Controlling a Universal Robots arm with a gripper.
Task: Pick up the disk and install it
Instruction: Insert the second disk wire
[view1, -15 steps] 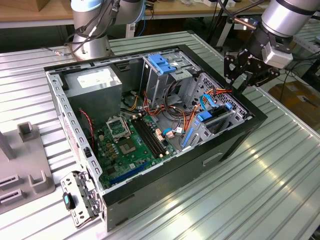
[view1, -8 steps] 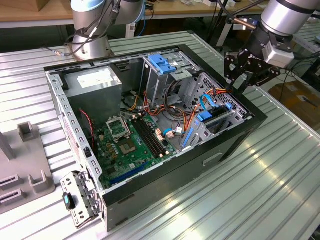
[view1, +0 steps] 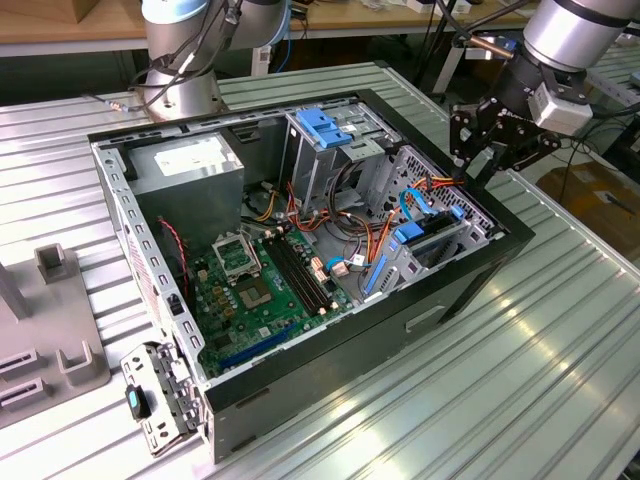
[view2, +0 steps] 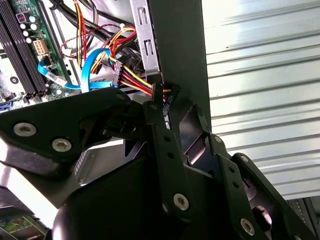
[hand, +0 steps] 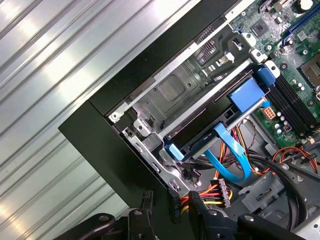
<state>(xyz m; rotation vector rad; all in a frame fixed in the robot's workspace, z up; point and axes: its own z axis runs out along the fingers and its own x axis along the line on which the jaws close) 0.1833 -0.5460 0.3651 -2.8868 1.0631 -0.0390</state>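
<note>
You have a ribbed metal desk (view1: 560, 330) with an open black case (view1: 400, 320) lying on its side, its interior facing up. The arm (view1: 570, 30) comes in from the exterior view's upper right and ends over the case's corner on that side.

Inside the case, the grey power supply (view1: 190, 165) sits toward the exterior view's left and the green motherboard (view1: 250, 290) lies below it. A bare blue bracket (view1: 325, 125) rests on top of the metal bay at the back.

Your pincer (view1: 480, 150) hovers just above the case rim. In both wrist views its fingers stand spread and pinch nothing, with the edge of the case wall below the gap (view2: 177, 107) (hand: 172, 202).

The disk (hand: 244, 95) is in the drive cage at that same corner, seen edge-on with its blue carrier facing the motherboard; in the exterior view it sits in the grey cage (view1: 440, 235).

A flat blue cable (hand: 232, 155) curves away beside it. A plug with red, yellow and black wires (hand: 220, 190) hangs near the pincer.
</note>
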